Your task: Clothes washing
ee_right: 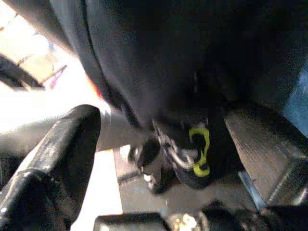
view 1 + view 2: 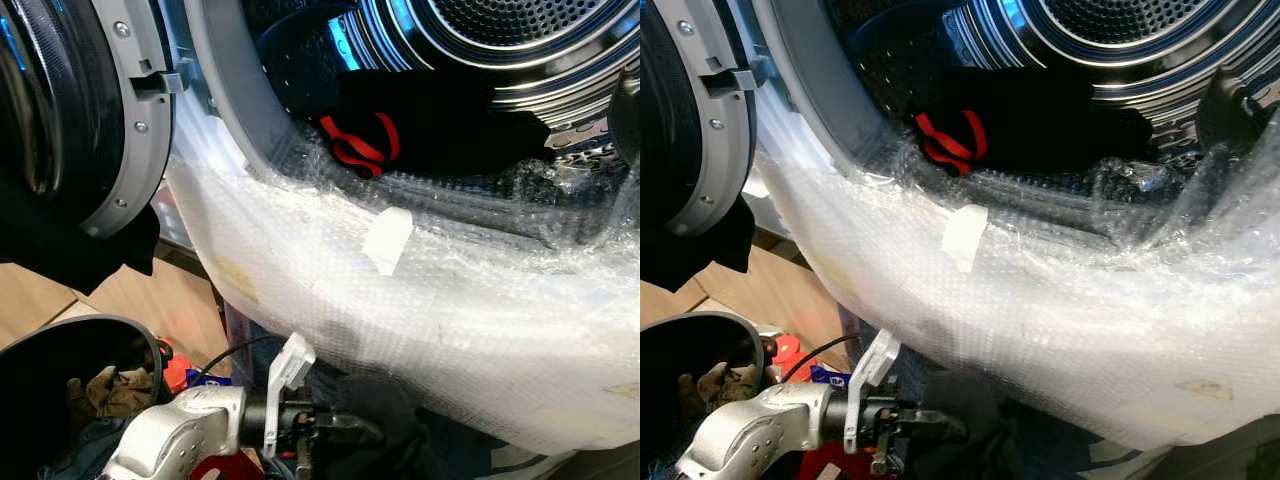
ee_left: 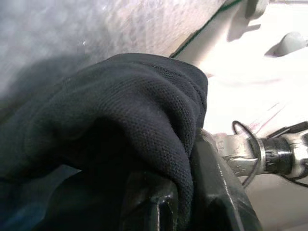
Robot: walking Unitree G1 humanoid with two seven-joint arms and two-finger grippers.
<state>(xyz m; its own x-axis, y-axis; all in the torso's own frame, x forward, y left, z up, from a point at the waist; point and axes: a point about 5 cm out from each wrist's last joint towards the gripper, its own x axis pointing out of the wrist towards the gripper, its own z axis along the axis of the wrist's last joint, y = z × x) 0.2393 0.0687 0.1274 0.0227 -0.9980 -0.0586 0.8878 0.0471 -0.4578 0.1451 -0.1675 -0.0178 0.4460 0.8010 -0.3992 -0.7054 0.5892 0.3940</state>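
The washer drum [image 2: 480,60] gaped above and ahead, its bubble-wrapped lip [image 2: 420,300] standing between it and the low left gripper [image 2: 345,428]. That gripper was clamped on a black garment [image 3: 125,125], which lay below the opening. Whether the right gripper [image 1: 62,159] was open or closed, I could not tell.

drum [image 2: 560,60] | holds black garment [image 2: 440,120] | red strap [image 2: 358,145]

Drum [image 2: 520,40]: glossy perforated metal, bright reflections. Machine front: crinkled clear bubble wrap [image 2: 420,300], one patch of matt white tape [image 2: 387,240]. Dark garment [image 3: 120,120] in left gripper [image 3: 185,202]: matt fine-knit cloth. Left arm [image 2: 175,430]: smooth silver metal. Door [image 2: 60,110]: grey plastic rim, glossy dark window.
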